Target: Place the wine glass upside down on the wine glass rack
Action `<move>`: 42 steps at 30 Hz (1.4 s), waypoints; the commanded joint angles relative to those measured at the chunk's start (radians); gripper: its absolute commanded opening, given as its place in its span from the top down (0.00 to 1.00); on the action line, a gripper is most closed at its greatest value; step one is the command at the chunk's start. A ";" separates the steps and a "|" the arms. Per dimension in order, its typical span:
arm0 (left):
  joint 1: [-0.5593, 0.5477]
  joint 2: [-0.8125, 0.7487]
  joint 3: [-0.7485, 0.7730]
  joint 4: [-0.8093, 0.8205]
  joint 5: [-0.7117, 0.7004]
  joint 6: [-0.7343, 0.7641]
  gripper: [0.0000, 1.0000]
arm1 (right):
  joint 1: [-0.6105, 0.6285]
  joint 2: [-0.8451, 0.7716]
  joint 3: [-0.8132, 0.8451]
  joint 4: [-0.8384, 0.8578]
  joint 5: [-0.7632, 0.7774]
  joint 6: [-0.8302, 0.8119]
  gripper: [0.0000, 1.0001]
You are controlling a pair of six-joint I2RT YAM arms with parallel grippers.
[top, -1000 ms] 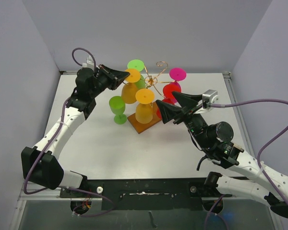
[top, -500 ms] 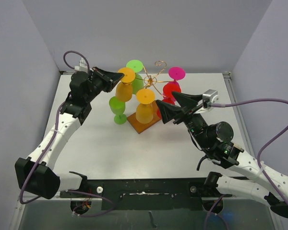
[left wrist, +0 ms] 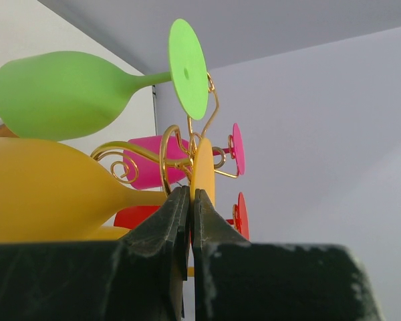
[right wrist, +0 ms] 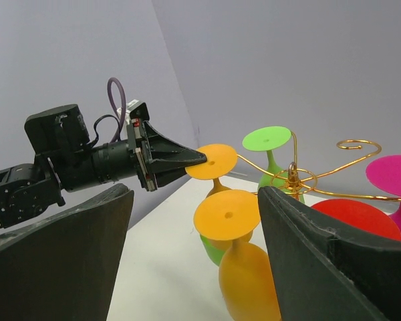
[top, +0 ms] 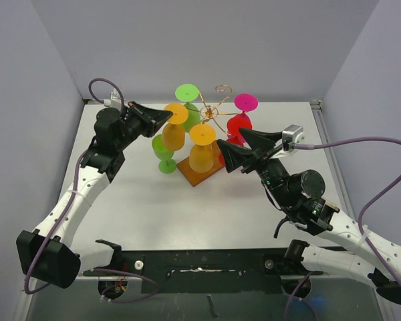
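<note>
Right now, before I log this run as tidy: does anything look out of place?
One green glass stands on the table left of the rack, not hung like the others. The left gripper pinches an orange glass by its foot. Nothing looks spilled or broken.

The left arm [top: 80, 194] and right arm [top: 347, 234] are made of white links and black joints. Black wedge-shaped fingers are fitted to the left tool [top: 167, 114] and right tool [top: 229, 136]. Purple cables [top: 361, 142] are trailed behind.

A robot lab cell: plain lilac walls [top: 254, 47] enclose a white table [top: 154, 207] with two bolted arms [top: 87, 184].
</note>
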 commanded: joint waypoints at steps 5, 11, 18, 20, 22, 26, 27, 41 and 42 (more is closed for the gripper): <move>-0.002 -0.015 0.004 0.029 0.094 0.004 0.93 | -0.002 0.007 0.003 0.046 0.005 0.017 0.24; -0.002 -0.005 0.005 0.015 0.131 0.018 0.85 | -0.003 0.004 0.001 0.044 0.008 0.021 0.24; 0.002 -0.022 0.018 -0.046 0.146 0.059 0.70 | -0.002 0.003 0.000 0.047 0.008 0.025 0.24; 0.004 -0.037 0.016 -0.064 0.143 0.075 0.65 | -0.002 0.001 -0.002 0.047 0.007 0.028 0.23; 0.008 -0.057 0.015 -0.091 0.135 0.099 0.61 | -0.003 0.001 -0.002 0.048 0.006 0.031 0.23; 0.029 -0.115 0.000 -0.154 0.109 0.173 0.54 | -0.003 -0.005 -0.001 0.047 0.003 0.029 0.23; 0.034 -0.132 -0.006 -0.165 0.106 0.190 0.52 | -0.002 -0.008 -0.002 0.046 0.002 0.028 0.23; 0.134 -0.166 0.006 -0.452 -0.058 0.564 0.48 | -0.004 -0.031 -0.039 0.036 0.066 0.012 0.23; 0.135 -0.149 -0.008 -0.454 -0.062 0.574 0.48 | -0.004 -0.033 -0.041 0.033 0.075 0.009 0.23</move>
